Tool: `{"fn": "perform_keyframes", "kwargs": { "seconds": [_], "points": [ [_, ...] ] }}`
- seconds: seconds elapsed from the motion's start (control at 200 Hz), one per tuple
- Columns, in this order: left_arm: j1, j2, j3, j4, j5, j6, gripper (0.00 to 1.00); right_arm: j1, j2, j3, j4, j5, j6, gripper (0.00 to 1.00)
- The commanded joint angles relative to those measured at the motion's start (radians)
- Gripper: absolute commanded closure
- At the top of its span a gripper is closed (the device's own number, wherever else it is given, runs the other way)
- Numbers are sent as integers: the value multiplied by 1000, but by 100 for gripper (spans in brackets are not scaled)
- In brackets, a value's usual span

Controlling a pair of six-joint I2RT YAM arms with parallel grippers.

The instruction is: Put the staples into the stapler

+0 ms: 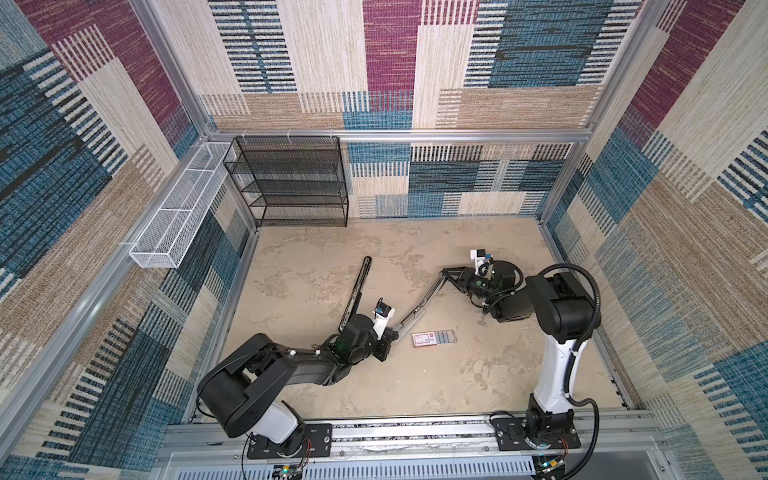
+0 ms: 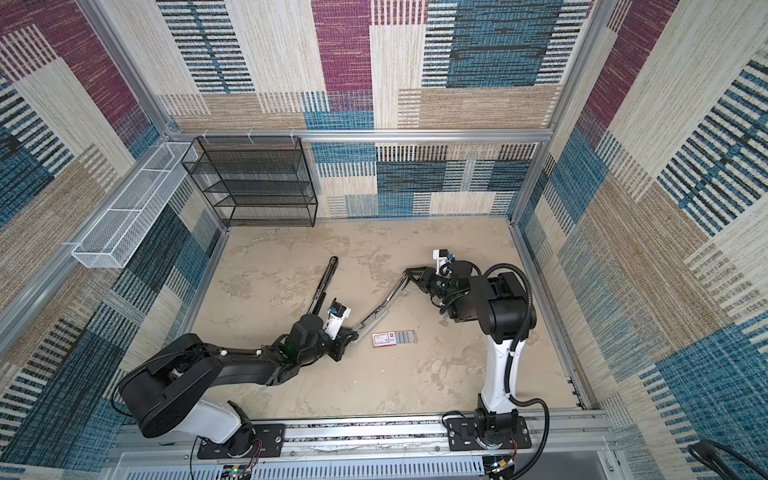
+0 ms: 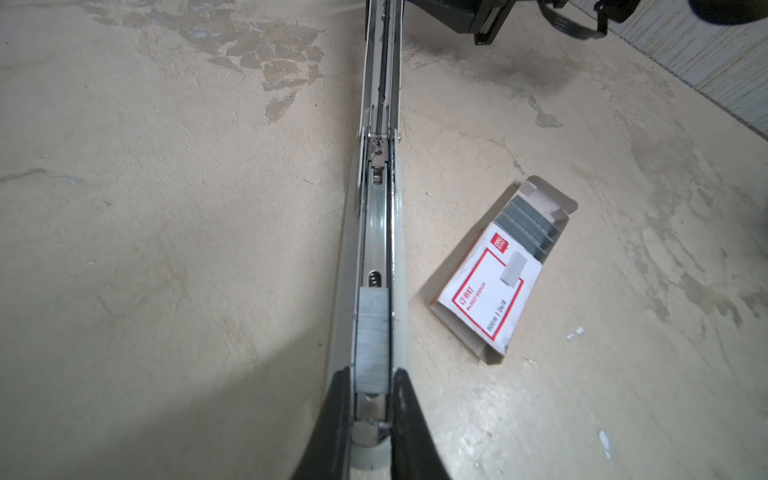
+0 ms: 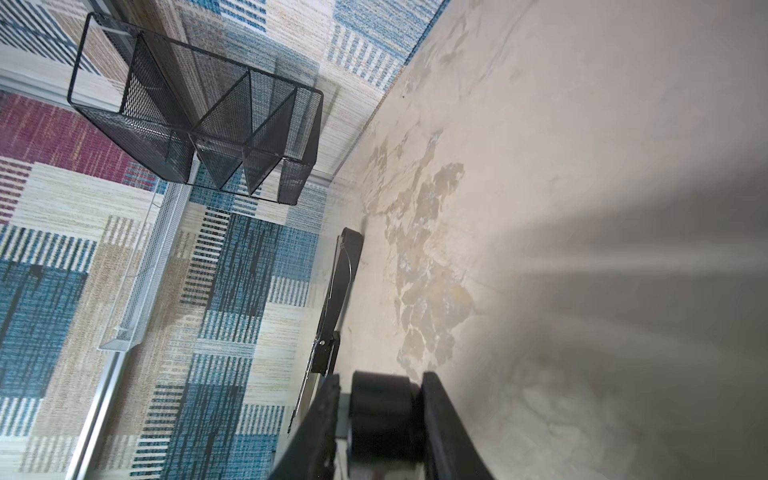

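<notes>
The stapler (image 1: 411, 316) is held opened out, its far end raised off the table, a long silvery channel running between my two grippers. In the left wrist view a grey strip of staples (image 3: 372, 332) sits in the stapler's channel (image 3: 380, 216). My left gripper (image 3: 372, 399) straddles that near end, its fingers (image 3: 338, 415) pressed against the channel's sides. My right gripper (image 1: 445, 275) is shut on the stapler's far end, a black rounded part (image 4: 382, 411). The red-and-white staples box (image 1: 424, 338) lies just right of the left gripper, its grey tray of staples (image 3: 528, 224) slid partly out.
A long black bar (image 1: 355, 291) lies on the table left of the stapler, running toward the back. A black mesh shelf (image 1: 291, 183) stands at the back left corner. A white mesh basket (image 1: 174, 208) hangs on the left wall.
</notes>
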State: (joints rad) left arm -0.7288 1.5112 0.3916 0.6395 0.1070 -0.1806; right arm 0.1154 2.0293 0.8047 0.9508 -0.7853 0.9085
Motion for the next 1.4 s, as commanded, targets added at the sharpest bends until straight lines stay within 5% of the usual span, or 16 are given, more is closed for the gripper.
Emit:
{"fn": "perform_keyframes", "kwargs": {
  "seconds": [0.0, 0.826, 1.397],
  "points": [
    [2, -7, 17, 73, -18, 1, 100, 37, -57, 23, -133, 34, -138, 83],
    [5, -31, 58, 116, -11, 51, 100, 367, -390, -55, -346, 436, -540, 82],
    [6, -30, 59, 118, -3, 58, 100, 542, -439, -76, -394, 566, -646, 81]
  ]
}}
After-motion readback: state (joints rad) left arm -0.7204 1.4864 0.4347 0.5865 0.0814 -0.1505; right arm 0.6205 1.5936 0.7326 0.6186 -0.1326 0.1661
